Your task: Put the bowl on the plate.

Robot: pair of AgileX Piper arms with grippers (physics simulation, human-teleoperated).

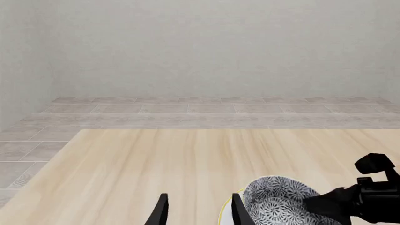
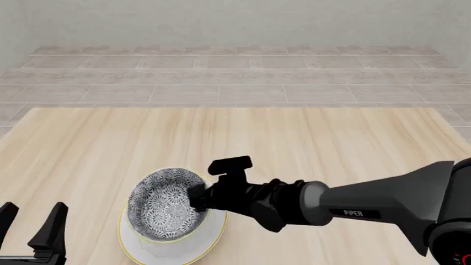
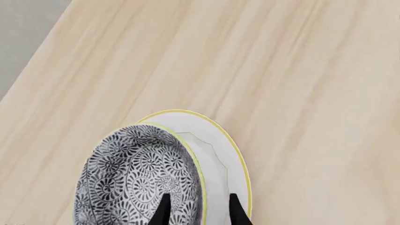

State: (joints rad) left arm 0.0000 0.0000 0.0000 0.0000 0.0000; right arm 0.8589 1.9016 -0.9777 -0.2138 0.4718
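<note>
The bowl [image 2: 163, 205], dark floral inside with a pale rim, sits on the white yellow-rimmed plate [image 2: 208, 241] near the table's front, left of centre. My right gripper [image 2: 197, 199] reaches in from the right and straddles the bowl's right rim. In the right wrist view its fingertips [image 3: 164, 208] stand wide apart, one inside the bowl [image 3: 134, 180] and one over the plate [image 3: 216, 154]; the gripper [image 3: 200, 209] looks open. My left gripper [image 2: 33, 223] hangs open at the front left corner, holding nothing. The left wrist view shows this gripper [image 1: 198, 211] beside the bowl [image 1: 275, 204].
The light wooden table [image 2: 309, 143] stretches away behind and to both sides of the plate. A tiled floor and a pale wall lie beyond its far edge. The right arm's dark body [image 2: 368, 207] crosses the front right of the table.
</note>
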